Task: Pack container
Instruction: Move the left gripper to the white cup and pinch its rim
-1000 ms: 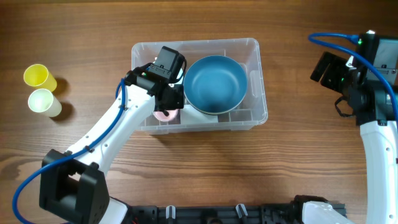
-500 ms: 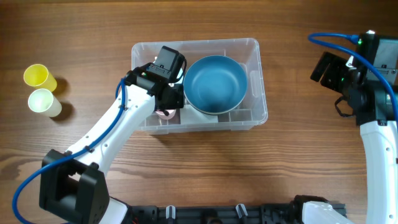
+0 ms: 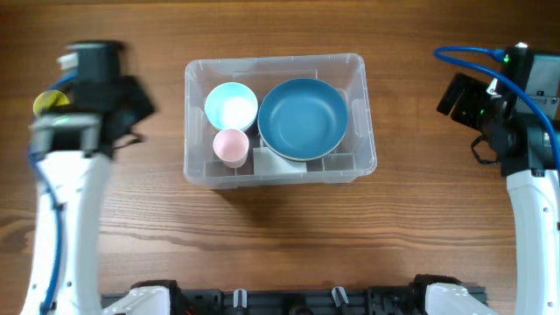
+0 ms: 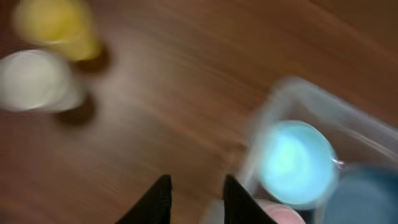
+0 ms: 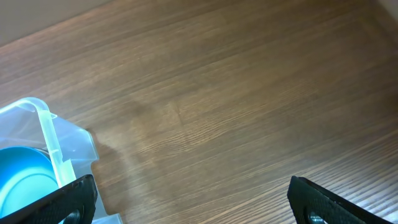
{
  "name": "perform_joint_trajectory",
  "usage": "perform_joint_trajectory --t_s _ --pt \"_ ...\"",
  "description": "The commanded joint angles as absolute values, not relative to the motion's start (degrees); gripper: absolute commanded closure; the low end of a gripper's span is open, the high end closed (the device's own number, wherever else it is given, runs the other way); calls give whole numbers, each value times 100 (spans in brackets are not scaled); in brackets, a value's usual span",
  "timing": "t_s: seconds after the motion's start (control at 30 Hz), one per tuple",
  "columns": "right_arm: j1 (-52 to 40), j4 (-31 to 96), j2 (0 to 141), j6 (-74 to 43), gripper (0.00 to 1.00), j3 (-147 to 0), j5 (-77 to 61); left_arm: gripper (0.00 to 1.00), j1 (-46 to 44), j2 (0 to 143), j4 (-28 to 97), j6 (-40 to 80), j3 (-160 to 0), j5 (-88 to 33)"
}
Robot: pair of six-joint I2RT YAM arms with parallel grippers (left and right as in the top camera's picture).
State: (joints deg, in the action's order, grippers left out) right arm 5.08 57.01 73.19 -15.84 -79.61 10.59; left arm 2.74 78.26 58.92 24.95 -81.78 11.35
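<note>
The clear plastic container point(image 3: 278, 63) stands mid-table. Inside it are a large blue bowl point(image 3: 303, 117), a small light-blue bowl point(image 3: 231, 106) and a pink cup point(image 3: 231, 146). My left gripper point(image 3: 107, 87) is blurred at the far left, away from the container. In the left wrist view it point(image 4: 196, 190) is open and empty above bare wood, with the container's corner point(image 4: 281, 90) at its right. A yellow cup point(image 4: 57, 26) and a pale cup point(image 4: 37, 81) stand on the table ahead of it. My right gripper point(image 5: 193, 205) is wide open and empty, to the right of the container point(image 5: 57, 144).
In the overhead view the yellow cup point(image 3: 48, 101) is partly hidden by my left arm, and the pale cup is hidden. The right arm point(image 3: 525, 166) stands along the right edge. Wooden tabletop point(image 3: 280, 236) lies in front of the container.
My left arm has left the container and swung fast to the far left over the cups. The pink cup now stands free in the container beside the light-blue bowl. The right arm has not moved.
</note>
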Motion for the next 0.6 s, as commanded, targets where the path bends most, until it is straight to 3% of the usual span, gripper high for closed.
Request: perform_joint_trajectory --t_s 0.0,0.07,0.3,0.43,0.57 --pt "521 5701 7367 -1667 0 -8025 1160 62 1636 7787 6012 2978 -8204 1166" --pt "521 5701 7367 -1669 0 -8025 1160 59 2443 7848 6012 3098 -8204 919" --pt "521 5701 7367 -1667 0 -8025 1160 50 3929 8162 5874 3094 -8202 -8" --pt "521 5701 7367 -1667 0 -8025 1160 53 4261 8593 5872 3092 -8204 -392" --pt "521 5701 7367 -1667 0 -8025 1160 49 4257 9194 5850 3087 -8204 -405"
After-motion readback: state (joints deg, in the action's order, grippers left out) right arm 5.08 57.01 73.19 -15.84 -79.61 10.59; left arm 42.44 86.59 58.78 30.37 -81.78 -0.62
